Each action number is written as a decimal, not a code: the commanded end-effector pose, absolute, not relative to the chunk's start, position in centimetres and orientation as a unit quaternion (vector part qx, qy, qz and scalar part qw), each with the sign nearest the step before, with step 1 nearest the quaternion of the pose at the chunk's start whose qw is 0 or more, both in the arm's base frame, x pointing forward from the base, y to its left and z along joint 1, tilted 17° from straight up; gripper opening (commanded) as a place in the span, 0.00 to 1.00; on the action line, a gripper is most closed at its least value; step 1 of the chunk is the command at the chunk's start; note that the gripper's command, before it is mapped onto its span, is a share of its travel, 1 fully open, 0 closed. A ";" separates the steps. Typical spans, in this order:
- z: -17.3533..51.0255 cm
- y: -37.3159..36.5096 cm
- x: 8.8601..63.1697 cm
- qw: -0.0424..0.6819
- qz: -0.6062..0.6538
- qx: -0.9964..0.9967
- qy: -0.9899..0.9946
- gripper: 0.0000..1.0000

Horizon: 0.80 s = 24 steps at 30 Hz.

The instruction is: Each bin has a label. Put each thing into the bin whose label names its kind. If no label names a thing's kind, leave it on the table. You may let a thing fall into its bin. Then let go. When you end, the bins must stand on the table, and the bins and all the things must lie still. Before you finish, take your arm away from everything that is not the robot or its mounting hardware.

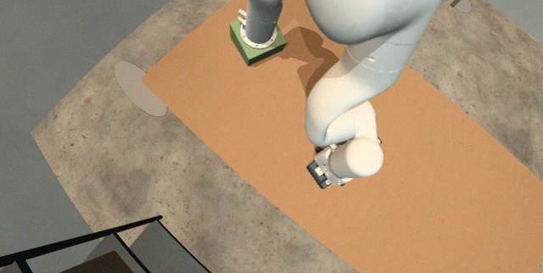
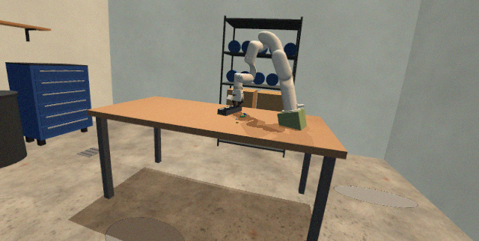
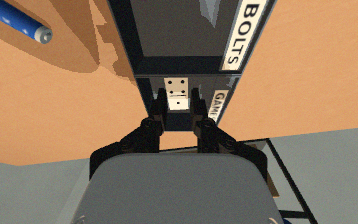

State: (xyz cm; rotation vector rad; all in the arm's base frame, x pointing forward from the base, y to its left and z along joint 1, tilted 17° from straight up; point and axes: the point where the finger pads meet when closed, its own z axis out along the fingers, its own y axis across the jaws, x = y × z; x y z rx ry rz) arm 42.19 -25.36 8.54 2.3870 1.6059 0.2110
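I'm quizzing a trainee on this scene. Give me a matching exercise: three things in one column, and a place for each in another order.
Things:
1. domino
2. blue stick
3. green block

Places:
a. under the arm's base
b. between the fingers of the hand
c. lying on the table

Pairs: 1-b; 2-c; 3-a
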 end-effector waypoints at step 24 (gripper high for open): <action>10.7 -25.1 41.7 0.130 0.073 0.820 0.552 0.31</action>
